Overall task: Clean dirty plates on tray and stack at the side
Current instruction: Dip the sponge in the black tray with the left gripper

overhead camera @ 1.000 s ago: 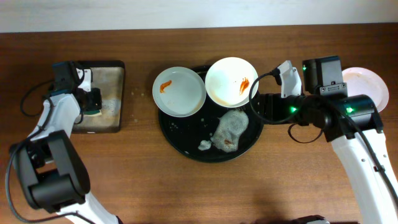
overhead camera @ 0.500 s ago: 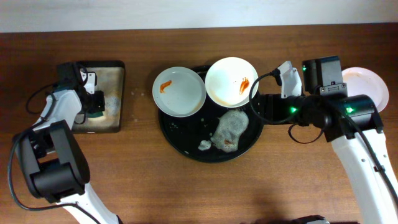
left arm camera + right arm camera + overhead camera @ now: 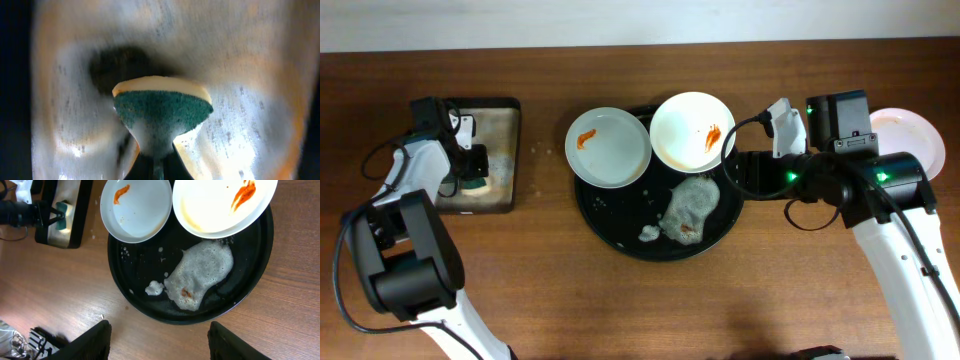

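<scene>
Clock directions are read on the overhead view, 12 at the far table edge.

Left gripper (image 3: 470, 172): the jaws are seen clamped on a green-and-yellow sponge (image 3: 160, 112), which is squeezed narrow where it is gripped, green scouring face toward the wrist camera. The sponge is held over the wet, soapy floor of the rectangular dark-edged grey tray (image 3: 505, 150); whether it touches the floor cannot be told. The round black tray (image 3: 620, 240) lies well apart from this gripper, toward 3 o'clock.

Right gripper (image 3: 159, 327): the fingers (image 3: 97, 340) are seen spread apart with nothing between them. The gripper is held just beside the round tray's rim on its 3 o'clock side. From this gripper, the nearer plate (image 3: 692, 132) is found at 10 o'clock, a red-orange streak on its right half. The farther plate (image 3: 609, 147) lies at 9 to 10 o'clock, touching or just overlapping the first, an orange smear on its left side. Both rest on the 12 o'clock part of the tray and overhang its rim. A patch of grey foam (image 3: 690, 208) lies on the tray floor at 8 o'clock from the gripper. A third plate (image 3: 915, 135) sits on the table at 2 to 3 o'clock, partly hidden by the right arm.
</scene>
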